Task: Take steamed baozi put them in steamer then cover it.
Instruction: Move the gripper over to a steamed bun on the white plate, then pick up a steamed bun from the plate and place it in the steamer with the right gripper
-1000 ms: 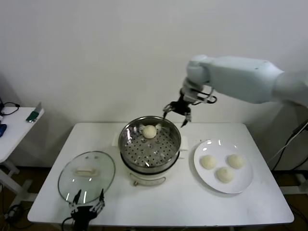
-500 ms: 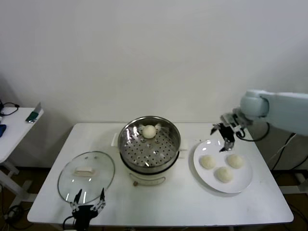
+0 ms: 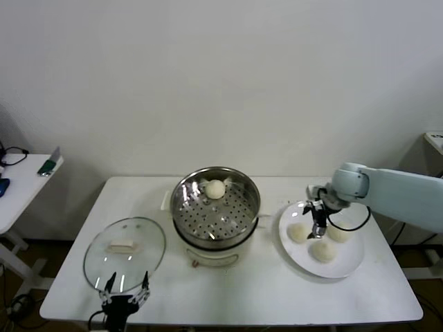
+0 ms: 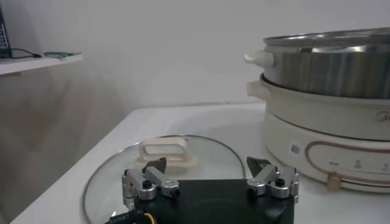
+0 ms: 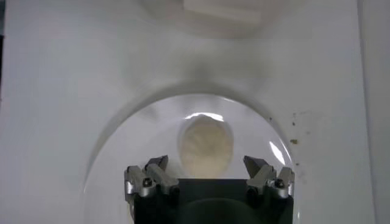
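Observation:
One baozi (image 3: pixel 215 189) lies on the perforated tray at the back of the steamer (image 3: pixel 215 220). Three more baozi lie on a white plate (image 3: pixel 348 259): left (image 3: pixel 297 233), right (image 3: pixel 340 232), front (image 3: pixel 322 251). My right gripper (image 3: pixel 316 223) hangs open just over the left bun, which shows between its fingers in the right wrist view (image 5: pixel 206 145). The glass cover (image 3: pixel 124 252) with its cream handle (image 4: pixel 163 150) lies flat on the table left of the steamer. My left gripper (image 3: pixel 124 296) is open and empty at the table's front edge, just before the cover.
The white table (image 3: pixel 242 297) has bare room in front of the steamer and plate. A small side table (image 3: pixel 21 181) with a few objects stands at the far left. A white wall is close behind.
My right arm has swung from behind the steamer to the right and down, over the plate's left bun. The left arm has stayed put.

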Robot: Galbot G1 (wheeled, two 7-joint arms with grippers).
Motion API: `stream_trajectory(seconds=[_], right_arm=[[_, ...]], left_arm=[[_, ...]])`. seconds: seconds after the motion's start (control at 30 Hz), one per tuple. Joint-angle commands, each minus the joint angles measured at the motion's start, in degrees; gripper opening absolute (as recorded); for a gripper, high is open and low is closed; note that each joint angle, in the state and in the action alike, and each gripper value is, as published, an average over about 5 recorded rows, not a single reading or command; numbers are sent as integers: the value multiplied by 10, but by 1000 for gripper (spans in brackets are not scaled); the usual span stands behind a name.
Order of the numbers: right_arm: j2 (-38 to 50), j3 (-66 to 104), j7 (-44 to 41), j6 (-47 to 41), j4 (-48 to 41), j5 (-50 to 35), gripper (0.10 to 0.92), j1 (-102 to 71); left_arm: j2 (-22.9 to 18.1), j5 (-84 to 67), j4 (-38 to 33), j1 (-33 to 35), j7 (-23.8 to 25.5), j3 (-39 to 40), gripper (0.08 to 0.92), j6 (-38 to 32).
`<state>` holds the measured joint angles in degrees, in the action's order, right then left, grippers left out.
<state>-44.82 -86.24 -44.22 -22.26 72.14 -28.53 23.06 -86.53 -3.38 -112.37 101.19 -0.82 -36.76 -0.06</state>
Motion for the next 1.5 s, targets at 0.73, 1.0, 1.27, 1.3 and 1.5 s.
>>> stream_trajectory(seconds=[0.73,1.0,1.27,1.3,1.5], right_arm=[[-22,-43,-40,4,-6,-48,605,118],[-56,-153,-71,-2,89,-190,607,384],[-160,-52,-8,-86,149,-303,610,395],[-178,-39,4,-95,150,-308,610,381],[-297,-5,60,-124,118,-297,609,289]], left_arm=[[-4,3,-2,1,-1,2,823,-1],[-4,5,-7,-1,-1,10,823,-1],[-6,4,-12,-2,-1,13,823,-1],[-6,4,-13,-1,-1,12,823,-1],[-6,2,-18,0,0,9,823,0]])
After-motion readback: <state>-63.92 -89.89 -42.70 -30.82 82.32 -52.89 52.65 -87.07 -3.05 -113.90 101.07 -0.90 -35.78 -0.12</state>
